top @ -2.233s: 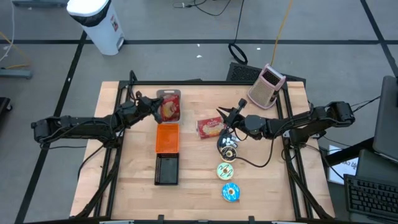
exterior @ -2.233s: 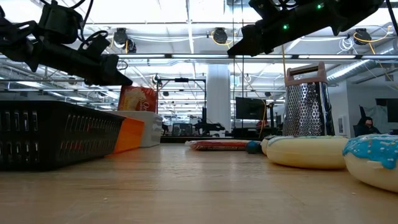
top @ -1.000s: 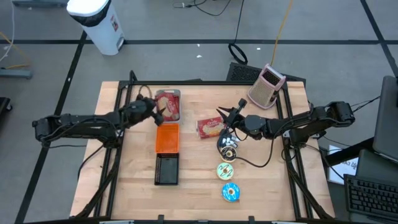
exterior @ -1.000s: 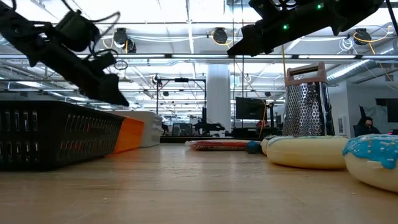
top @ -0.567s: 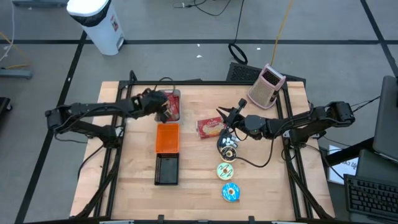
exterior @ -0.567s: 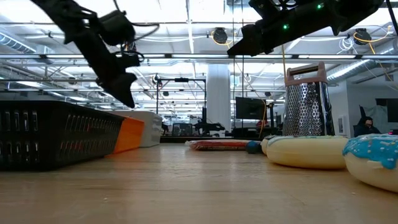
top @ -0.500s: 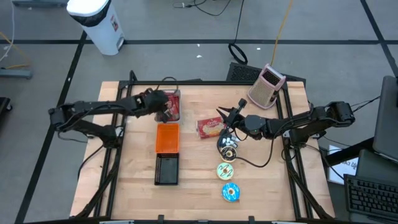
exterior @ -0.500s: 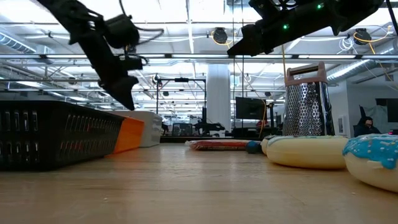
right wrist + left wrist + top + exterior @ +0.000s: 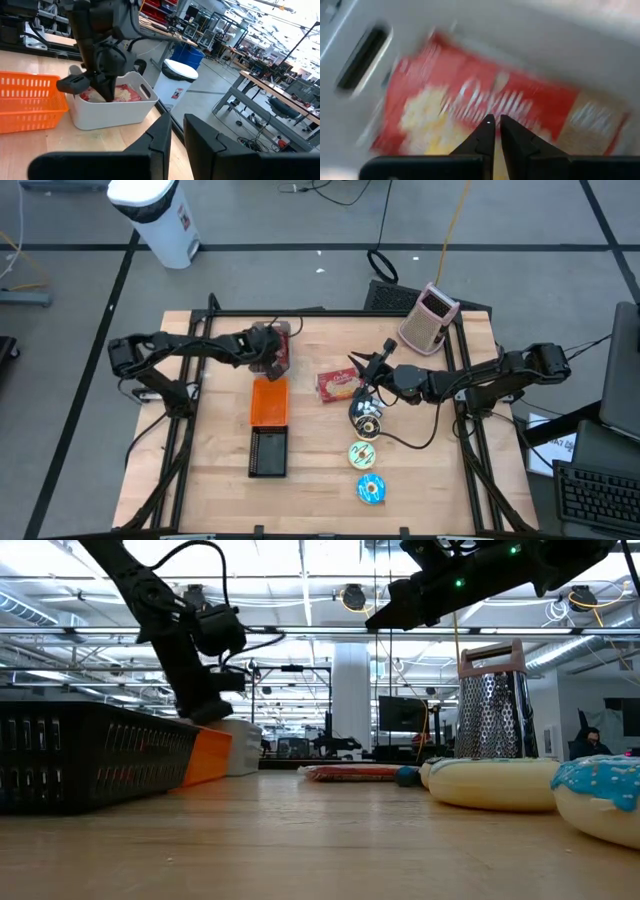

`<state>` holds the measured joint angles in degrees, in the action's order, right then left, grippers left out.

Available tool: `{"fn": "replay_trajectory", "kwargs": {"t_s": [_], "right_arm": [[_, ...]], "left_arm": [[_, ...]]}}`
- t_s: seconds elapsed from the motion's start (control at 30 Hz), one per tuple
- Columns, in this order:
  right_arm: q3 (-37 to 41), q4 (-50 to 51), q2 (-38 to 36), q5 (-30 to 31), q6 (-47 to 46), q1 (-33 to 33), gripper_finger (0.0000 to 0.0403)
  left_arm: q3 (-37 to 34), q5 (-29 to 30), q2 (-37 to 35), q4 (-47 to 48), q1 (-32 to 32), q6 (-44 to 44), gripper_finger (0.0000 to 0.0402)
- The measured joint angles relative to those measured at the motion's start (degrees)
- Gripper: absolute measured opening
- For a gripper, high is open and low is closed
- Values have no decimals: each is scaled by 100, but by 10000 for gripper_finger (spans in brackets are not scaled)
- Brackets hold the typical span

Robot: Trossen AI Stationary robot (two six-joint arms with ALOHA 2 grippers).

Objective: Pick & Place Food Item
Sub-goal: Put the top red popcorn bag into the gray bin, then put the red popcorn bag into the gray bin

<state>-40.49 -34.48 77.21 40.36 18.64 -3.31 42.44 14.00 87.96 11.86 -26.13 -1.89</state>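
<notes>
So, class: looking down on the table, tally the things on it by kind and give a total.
Donuts: 3 (chocolate, yellow, blue)
Baskets and bins: 3 (white bin, orange basket, black basket)
Red snack packets: 2 (one in the white bin, one loose)
Graters: 1
Shiny silver-blue items: 1
Total: 10

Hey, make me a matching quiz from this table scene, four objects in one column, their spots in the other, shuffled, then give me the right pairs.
Things:
1. red snack bag
2. orange basket
3. box grater
4. blue frosted donut

Places:
A. far right corner of the table
B. inside the white bin
C. nearest the front edge, in the line of donuts
D. between the white bin and the black basket

Pairs: 1-B, 2-D, 3-A, 4-C
</notes>
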Motion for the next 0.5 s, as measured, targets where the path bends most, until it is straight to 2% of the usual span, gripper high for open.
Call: {"fn": "replay_trajectory", "kwargs": {"t_s": [0.13,0.27,0.4,0.5], "right_arm": [[0,2,0,2,-3,0,45],[0,4,0,2,-10,0,45],[0,40,0,2,76,0,45],[0,100,0,2,183,0,45]], "left_arm": [[0,-163,1,-665,45,-225,26],[-1,-178,-260,-897,120,-320,26],[-4,-256,-752,-885,251,-235,26],[-25,-611,-1245,-1003,334,-104,26]]}}
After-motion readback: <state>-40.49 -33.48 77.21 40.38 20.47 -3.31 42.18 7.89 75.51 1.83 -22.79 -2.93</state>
